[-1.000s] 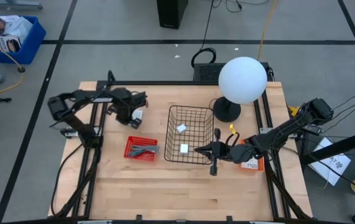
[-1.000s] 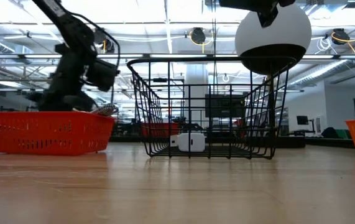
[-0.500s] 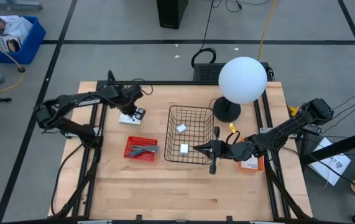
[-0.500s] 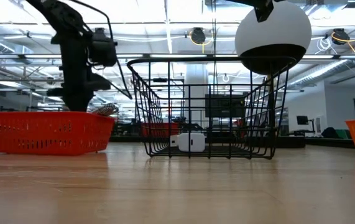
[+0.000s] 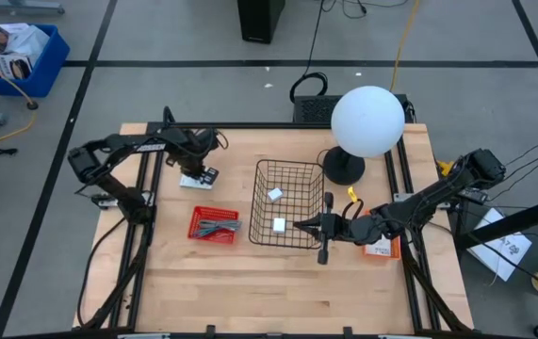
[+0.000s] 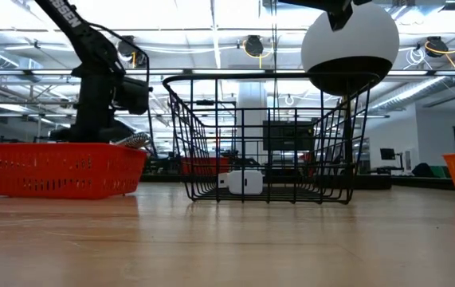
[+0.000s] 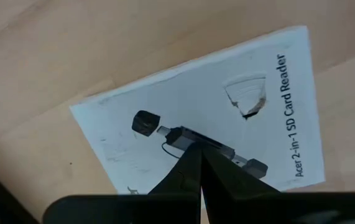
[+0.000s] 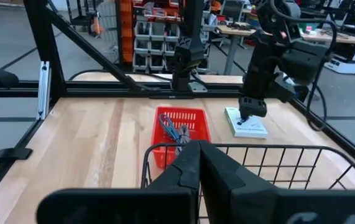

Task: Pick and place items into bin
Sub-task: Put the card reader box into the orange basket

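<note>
A white card-reader package (image 7: 208,106) lies flat on the table's far left part (image 5: 203,179). My left gripper (image 7: 199,151) is shut and points straight down over the package's middle (image 8: 250,117). The black wire bin (image 5: 287,162) stands mid-table with two small white blocks (image 5: 275,194) (image 5: 279,225) on its floor. My right gripper (image 5: 299,226) is shut, lies level above the bin's near right part (image 8: 199,149), and holds nothing. My left gripper comes at the package's printed top face (image 7: 183,134) from above with shut fingers, right at the picture of the card reader. Whether the fingertips touch the face or stand just above it, I cannot tell. The package lies flat on the table.
A red tray (image 5: 214,224) with grey and teal pieces sits left of the bin. A white globe lamp (image 5: 367,121) stands at the bin's far right. An orange tray (image 5: 382,249) lies under my right arm. Bare wood stretches along the near edge.
My left gripper has shifted a little over the white package and tipped from a slant to pointing straight down, staying shut. The package lies where it was. My right arm has kept still.
</note>
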